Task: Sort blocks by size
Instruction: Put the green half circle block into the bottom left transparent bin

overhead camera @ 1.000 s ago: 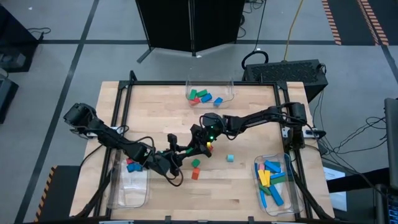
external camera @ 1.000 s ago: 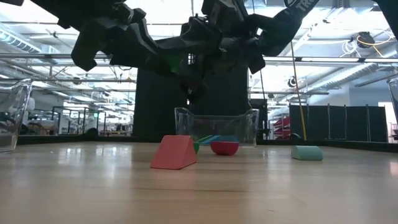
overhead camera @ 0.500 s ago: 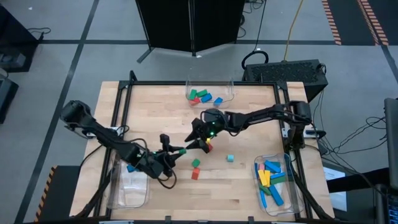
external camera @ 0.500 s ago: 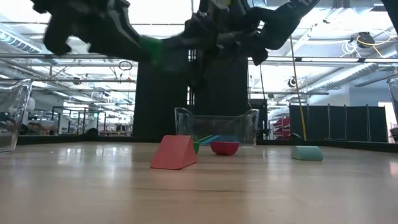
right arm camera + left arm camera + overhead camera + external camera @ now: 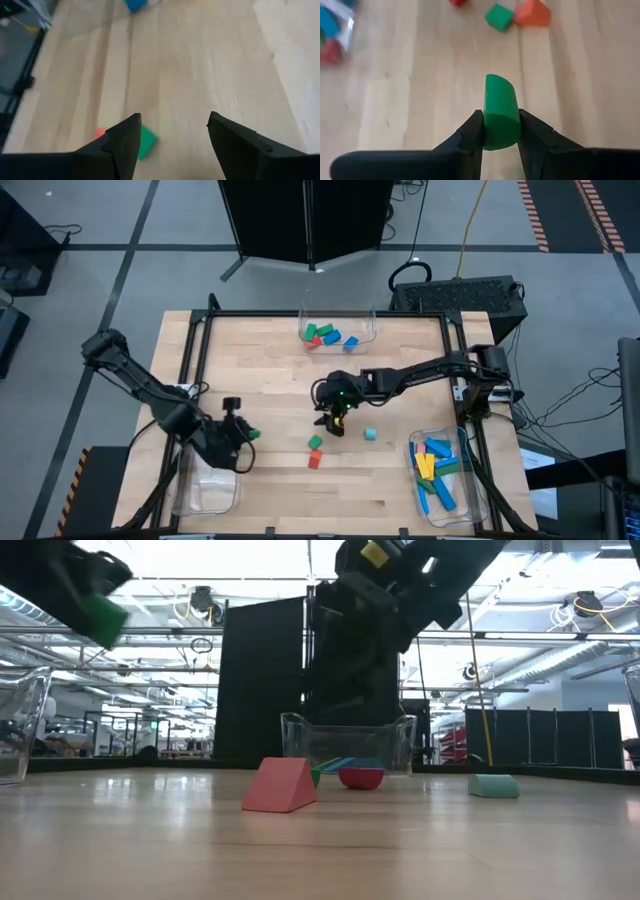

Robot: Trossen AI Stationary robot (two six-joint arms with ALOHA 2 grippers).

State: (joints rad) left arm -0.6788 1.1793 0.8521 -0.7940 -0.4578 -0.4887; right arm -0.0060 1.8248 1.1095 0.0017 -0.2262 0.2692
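Note:
My left gripper (image 5: 240, 436) hangs over the table's near left part, shut on a green half-round block (image 5: 500, 107), which also shows in the low view (image 5: 103, 616). My right gripper (image 5: 173, 120) stands open above the table's middle (image 5: 332, 420), with nothing between its fingers. A green cube (image 5: 315, 442) and a red wedge (image 5: 313, 461) lie flat on the wood just nearer than it. A red block (image 5: 360, 778) lies beneath it. A cyan block (image 5: 370, 434) rests on the table to its right. My left gripper pinches the green block's end (image 5: 492, 137) between its two fingers (image 5: 472, 132), one on each side. The fingers slant down toward the table, and the block sticks out forward past their tips. It is lifted clear of the table.
A clear bin (image 5: 338, 330) with several blocks stands at the far edge. A bin of long bars (image 5: 440, 472) is at the near right. A clear bin (image 5: 205, 485) sits at the near left, just beside my left gripper. Bare wood lies between them.
My left gripper has carried the green block from beside the right gripper toward the table's left edge and upward, rolling its wrist; the block stays clear of the table. My right gripper has tipped and shifted slightly over the middle.

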